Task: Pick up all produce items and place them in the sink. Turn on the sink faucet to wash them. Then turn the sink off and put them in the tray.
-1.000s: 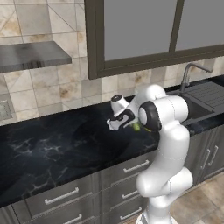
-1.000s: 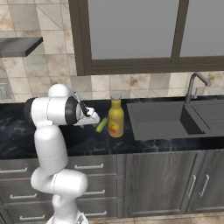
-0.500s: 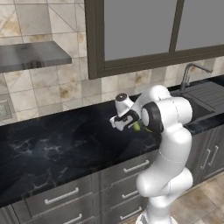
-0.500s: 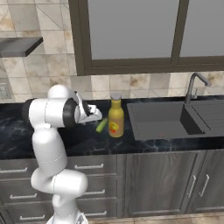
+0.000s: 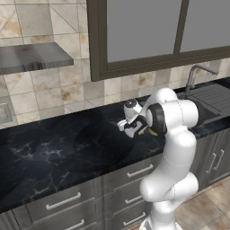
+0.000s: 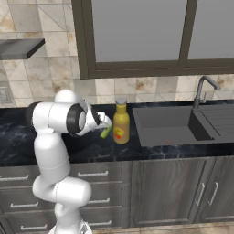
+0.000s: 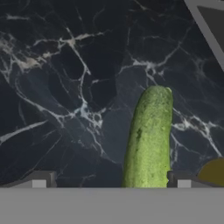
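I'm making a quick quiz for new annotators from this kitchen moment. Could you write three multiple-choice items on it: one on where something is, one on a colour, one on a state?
1. Where does the cucumber lie?
A. in the sink
B. on the black marble counter, beside the yellow bottle
C. on the drainboard

2. What colour is the bottle's cap?
A. grey
B. red
C. blue

3. How is the gripper set?
A. shut on the cucumber
B. shut and empty
C. open, its fingertips either side of the cucumber

Answers:
1 B, the right base view shows it on the counter next to the bottle, left of the sink.
2 A, the cap is grey above the yellow body.
3 C, in the hand view both fingertips stand wide apart with the cucumber between them.
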Motion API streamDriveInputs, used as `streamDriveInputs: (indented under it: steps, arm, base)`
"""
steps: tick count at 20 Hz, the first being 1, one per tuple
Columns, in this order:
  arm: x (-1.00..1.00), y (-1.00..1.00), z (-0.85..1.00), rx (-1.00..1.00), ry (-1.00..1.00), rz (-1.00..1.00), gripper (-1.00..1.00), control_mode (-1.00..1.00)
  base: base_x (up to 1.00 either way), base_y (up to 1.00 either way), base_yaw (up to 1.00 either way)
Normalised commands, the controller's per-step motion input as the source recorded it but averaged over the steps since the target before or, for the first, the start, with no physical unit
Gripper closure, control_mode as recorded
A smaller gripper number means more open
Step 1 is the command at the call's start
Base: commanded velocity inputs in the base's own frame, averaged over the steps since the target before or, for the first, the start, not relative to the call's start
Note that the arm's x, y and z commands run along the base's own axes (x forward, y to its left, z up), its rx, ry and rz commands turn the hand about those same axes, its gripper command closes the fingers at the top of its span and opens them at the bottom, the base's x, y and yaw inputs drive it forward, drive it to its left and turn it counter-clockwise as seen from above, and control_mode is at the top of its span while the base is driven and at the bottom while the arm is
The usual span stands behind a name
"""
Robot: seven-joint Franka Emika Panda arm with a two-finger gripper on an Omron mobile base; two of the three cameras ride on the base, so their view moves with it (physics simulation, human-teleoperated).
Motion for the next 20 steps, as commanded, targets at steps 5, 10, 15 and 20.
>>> streamDriveInputs:
  steps: [5, 10, 15, 20]
  arm:
    - [0.02, 0.0, -0.12, 0.0, 0.02, -0.07, -1.0, -1.0]
    - [0.0, 0.29, -0.1, 0.05, 0.12, -0.01, -1.0, -1.0]
    - [0.0, 0.69, -0.01, 0.08, 0.05, 0.0, -1.0, -1.0]
    - [-0.03, -0.08, 0.09, 0.02, -0.12, 0.0, -1.0, -1.0]
  base:
    - [0.0, 0.0, 0.0]
    - [0.0, 0.0, 0.0]
    - [0.0, 0.0, 0.0]
    - [0.0, 0.0, 0.0]
